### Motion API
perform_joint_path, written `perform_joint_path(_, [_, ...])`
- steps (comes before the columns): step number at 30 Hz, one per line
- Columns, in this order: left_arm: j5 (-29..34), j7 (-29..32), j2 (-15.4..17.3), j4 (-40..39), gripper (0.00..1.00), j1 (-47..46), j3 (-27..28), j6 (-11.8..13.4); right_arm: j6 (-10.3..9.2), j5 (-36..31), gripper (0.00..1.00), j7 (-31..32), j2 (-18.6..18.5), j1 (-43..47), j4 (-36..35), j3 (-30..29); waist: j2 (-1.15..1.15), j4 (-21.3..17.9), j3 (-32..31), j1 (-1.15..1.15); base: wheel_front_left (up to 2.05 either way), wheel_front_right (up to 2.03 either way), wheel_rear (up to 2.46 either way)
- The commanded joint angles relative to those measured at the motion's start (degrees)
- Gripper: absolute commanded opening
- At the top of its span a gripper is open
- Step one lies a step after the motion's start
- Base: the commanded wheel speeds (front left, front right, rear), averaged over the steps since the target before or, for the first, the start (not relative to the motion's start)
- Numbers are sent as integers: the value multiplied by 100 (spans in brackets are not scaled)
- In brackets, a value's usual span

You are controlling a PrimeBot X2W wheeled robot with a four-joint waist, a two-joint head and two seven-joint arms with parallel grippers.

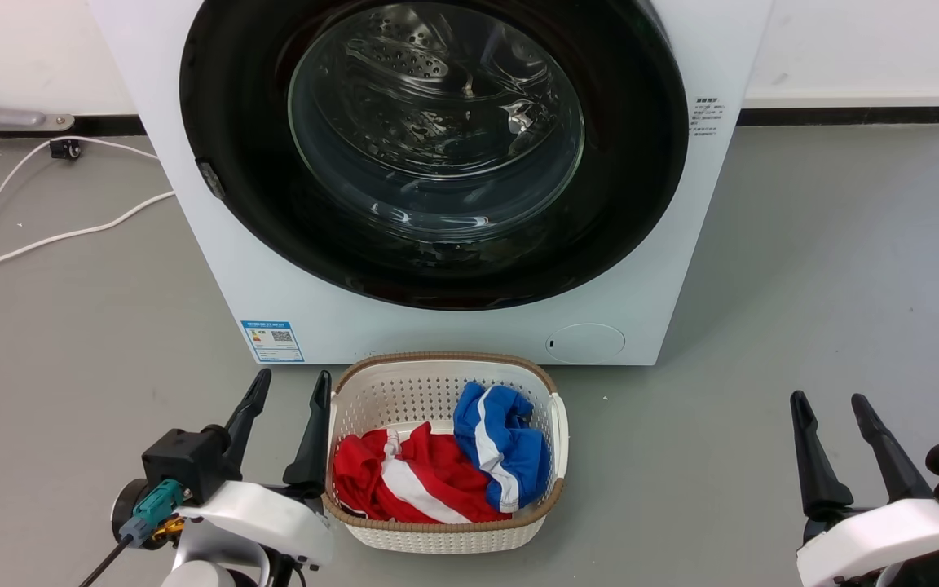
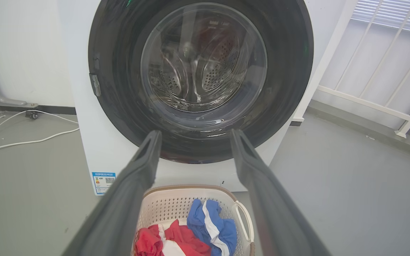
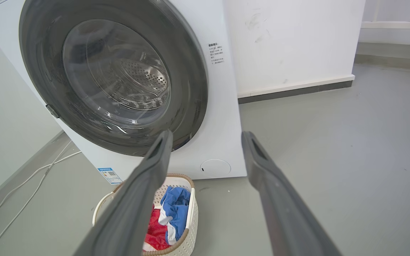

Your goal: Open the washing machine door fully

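Big white box-shaped front-loading washing machine (image 1: 339, 318) stands at 12 o'c in the head view, on the grey floor (image 1: 804, 285). Its very large round glossy black door w/ clear bulging glass window (image 1: 434, 139) sits shut, flush against the machine's front. The steel perforated drum (image 1: 404, 49) shows thru the glass. Small grey tab (image 1: 210, 179) on the door's rim at 9 o'c. Blue label sticker (image 1: 272, 340) at the machine's 7 o'c corner, round flap (image 1: 585, 343) at its 5 o'c.

Right in front of the machine, at its 6 o'c: white plastic laundry basket w/ brown woven rim (image 1: 445, 357), holding a red-and-white garment (image 1: 404, 481) and a blue-and-white garment (image 1: 498, 452).

Left hand (image 1: 292, 377) is low at 7 o'c, fingers spread, released, grasping nothing. Its inner finger (image 1: 312, 440) is just beside the basket's rim; can't tell if they touch. Right hand (image 1: 828, 398) at 4 o'c, well apart from basket & machine, likewise spread & empty. Both point toward the machine, neither touching the door.

White cable (image 1: 54, 236) lies on the floor at 10 o'c.
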Motion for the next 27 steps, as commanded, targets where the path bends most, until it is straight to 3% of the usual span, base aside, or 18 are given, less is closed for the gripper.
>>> perform_joint_path(1, [156, -56, 44, -39, 100, -120, -21, 20, 9, -141, 100, 14, 13, 20, -98, -11, 0, -2, 0, 0, 0, 0, 0])
perform_joint_path(27, [997, -352, 8, 169, 100, -57, -101, 39, 12, -977, 100, -115, 23, 102, -243, 33, 0, 28, -40, 0, 0, 0, 0])
